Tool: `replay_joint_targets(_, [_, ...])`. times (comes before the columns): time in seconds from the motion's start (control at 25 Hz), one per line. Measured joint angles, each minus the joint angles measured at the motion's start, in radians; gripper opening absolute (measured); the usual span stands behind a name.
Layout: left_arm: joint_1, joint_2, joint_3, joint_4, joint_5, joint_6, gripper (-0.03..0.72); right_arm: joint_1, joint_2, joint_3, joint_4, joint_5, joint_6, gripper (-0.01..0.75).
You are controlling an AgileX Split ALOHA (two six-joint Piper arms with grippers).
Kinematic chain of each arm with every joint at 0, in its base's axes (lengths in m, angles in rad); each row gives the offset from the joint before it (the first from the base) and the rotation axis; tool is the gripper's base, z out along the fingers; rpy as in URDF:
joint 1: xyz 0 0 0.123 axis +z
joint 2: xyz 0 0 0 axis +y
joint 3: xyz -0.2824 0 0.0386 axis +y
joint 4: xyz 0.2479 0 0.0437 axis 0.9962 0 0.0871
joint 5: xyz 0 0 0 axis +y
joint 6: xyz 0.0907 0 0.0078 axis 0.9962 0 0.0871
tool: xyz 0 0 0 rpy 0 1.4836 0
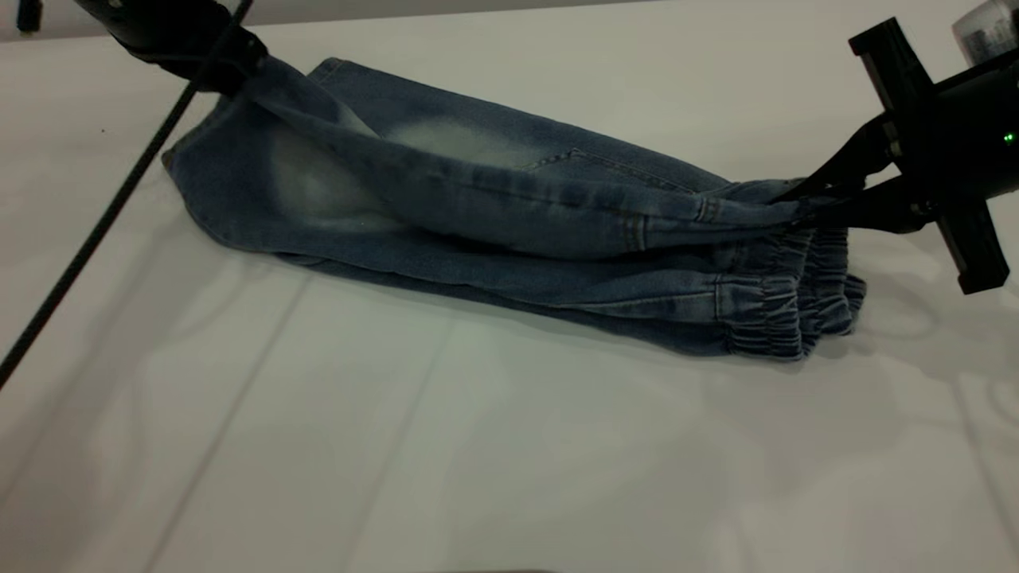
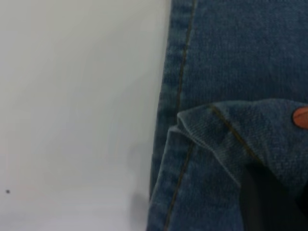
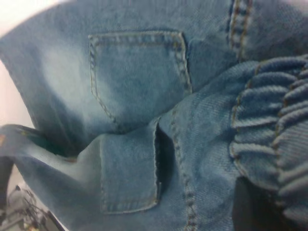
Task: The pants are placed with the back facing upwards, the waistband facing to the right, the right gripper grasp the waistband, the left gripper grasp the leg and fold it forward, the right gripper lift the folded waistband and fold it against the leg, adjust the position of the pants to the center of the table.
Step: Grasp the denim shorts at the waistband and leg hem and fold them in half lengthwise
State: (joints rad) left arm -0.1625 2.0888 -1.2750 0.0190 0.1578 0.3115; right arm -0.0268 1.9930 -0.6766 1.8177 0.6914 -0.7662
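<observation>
The washed blue denim pants lie lengthwise on the white table, waistband to the right. My left gripper is shut on the hem of the leg at the far left and holds it off the table. My right gripper is shut on the upper edge of the waistband at the right. Between the two grippers a taut ridge of denim spans over the lower layer. In the left wrist view the pinched hem corner shows an orange spot. Both back pockets face the right wrist view beside the ruched waistband.
A black cable runs slantwise from the left arm down across the table's left side. The table's far edge lies just behind the pants. Bare tabletop stretches in front of the pants.
</observation>
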Motion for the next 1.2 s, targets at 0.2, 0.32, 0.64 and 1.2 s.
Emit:
replay_joint_targets(0.2, [0.0,0.034,-0.01,-0.001,-0.01,-0.124,0.064,-0.054,0.0,0.0,0.0,-0.005,0.055,0.048])
replay_joint_targets(0.32, [0.0,0.035,-0.01,-0.001,-0.018,-0.169,0.087,-0.073,0.0,0.0,0.0,-0.006,0.072,0.06])
replay_joint_targets(0.64, [0.0,0.035,-0.01,-0.001,-0.017,-0.282,0.359,-0.074,0.0,0.0,0.0,0.051,-0.007,0.248])
replay_joint_targets(1.2, [0.0,0.0,-0.01,-0.007,0.124,-0.385,0.496,-0.074,0.0,0.0,0.0,0.219,-0.071,0.587])
